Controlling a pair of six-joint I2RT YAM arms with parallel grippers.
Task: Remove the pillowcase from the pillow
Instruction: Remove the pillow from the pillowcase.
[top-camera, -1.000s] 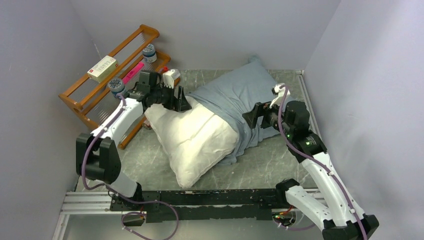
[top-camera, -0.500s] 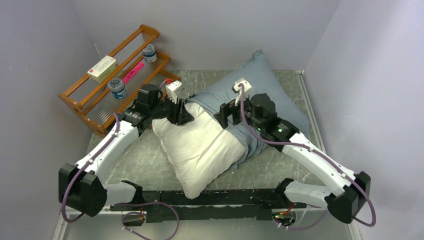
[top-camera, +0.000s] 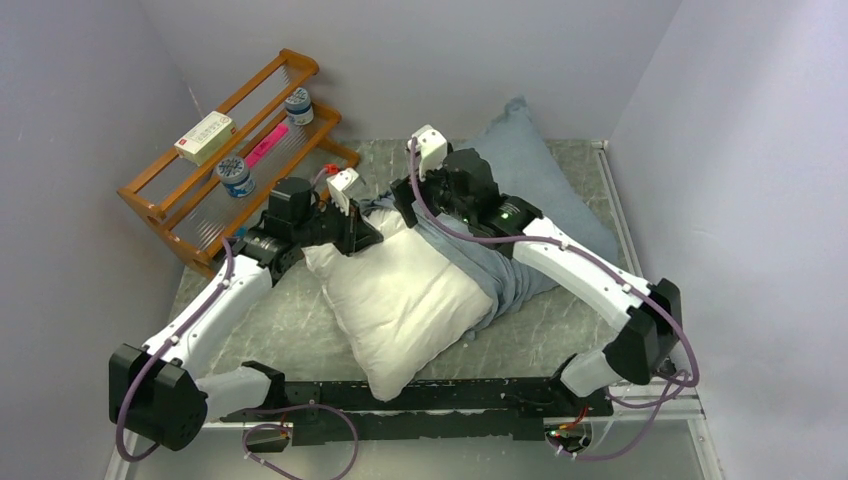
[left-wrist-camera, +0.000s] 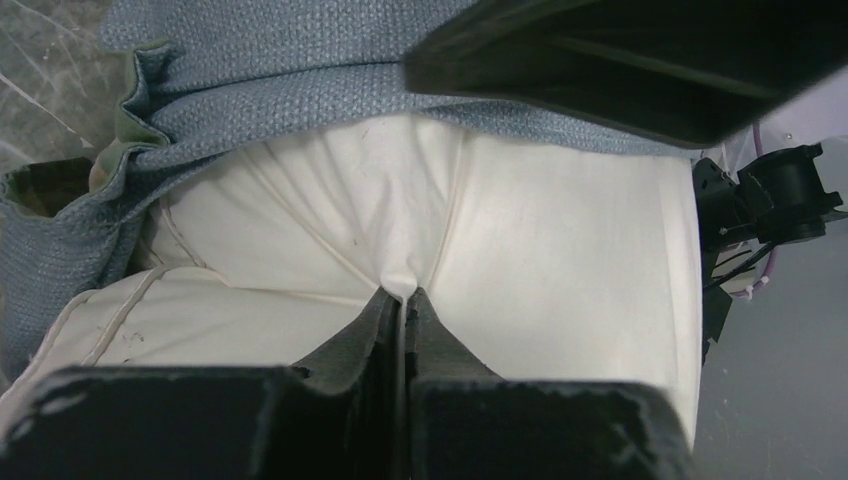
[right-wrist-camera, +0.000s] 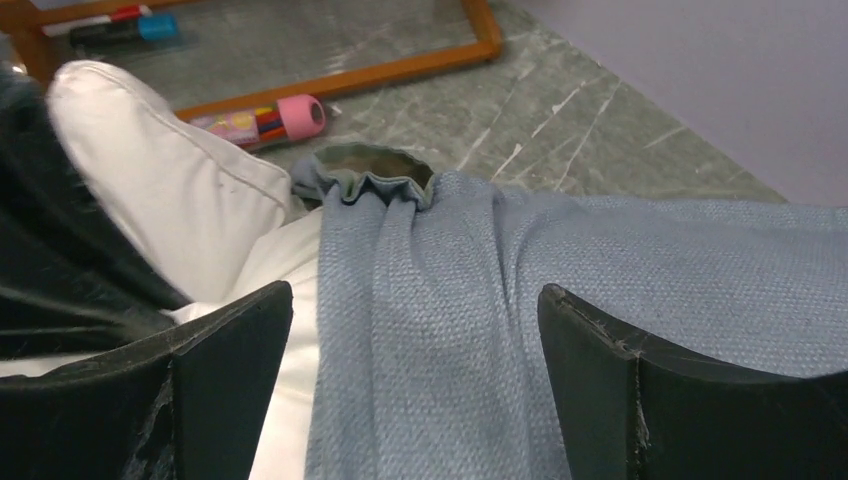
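Removal stood roughly half done: the white pillow (top-camera: 400, 300) lay mid-table with its 7 o'clock half bared. The blue-grey pillowcase (top-camera: 520, 175) sheathed the half toward 1 o'clock, its hem bunched across the middle. The left gripper (top-camera: 360, 228) was clamped on a pinch of the pillow's white fabric at the 11 o'clock corner. The right gripper (top-camera: 408, 196) hung with jaws apart over the bunched hem, holding nothing. A second before, the left jaws had stood apart at that corner, and the right gripper had been out at the pillowcase's 3 o'clock edge.
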